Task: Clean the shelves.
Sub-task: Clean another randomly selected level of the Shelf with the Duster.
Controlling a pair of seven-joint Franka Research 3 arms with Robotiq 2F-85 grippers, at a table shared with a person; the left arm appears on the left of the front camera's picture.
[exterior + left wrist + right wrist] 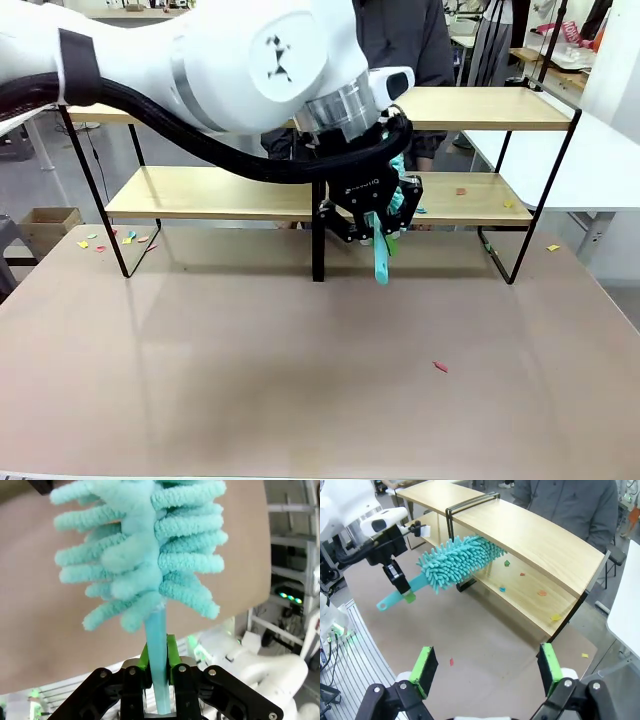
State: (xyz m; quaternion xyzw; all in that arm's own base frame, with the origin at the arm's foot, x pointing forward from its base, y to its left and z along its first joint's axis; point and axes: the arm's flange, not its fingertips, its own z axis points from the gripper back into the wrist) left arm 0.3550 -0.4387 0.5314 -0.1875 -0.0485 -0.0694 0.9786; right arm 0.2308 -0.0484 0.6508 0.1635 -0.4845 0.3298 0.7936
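Observation:
The shelves (220, 193) stand across the far half of the table, two light wooden boards on a black frame (535, 535). My left gripper (375, 215) hangs just right of the central post, shut on the blue handle (159, 650) of a teal fluffy duster (460, 560). The duster's head (140, 555) reaches in between the two boards, over the lower one. Small coloured paper scraps (542, 593) lie on the lower board's right part (461, 190). My right gripper (487, 670) hovers open above the table, well short of the shelves, with nothing between its green pads (425, 670).
A person (570, 505) stands behind the shelves. Loose scraps lie on the brown table: a red one (439, 367) in the middle, several at the left (100, 242), a yellow one (553, 247) at the right. A white table (610, 160) adjoins on the right.

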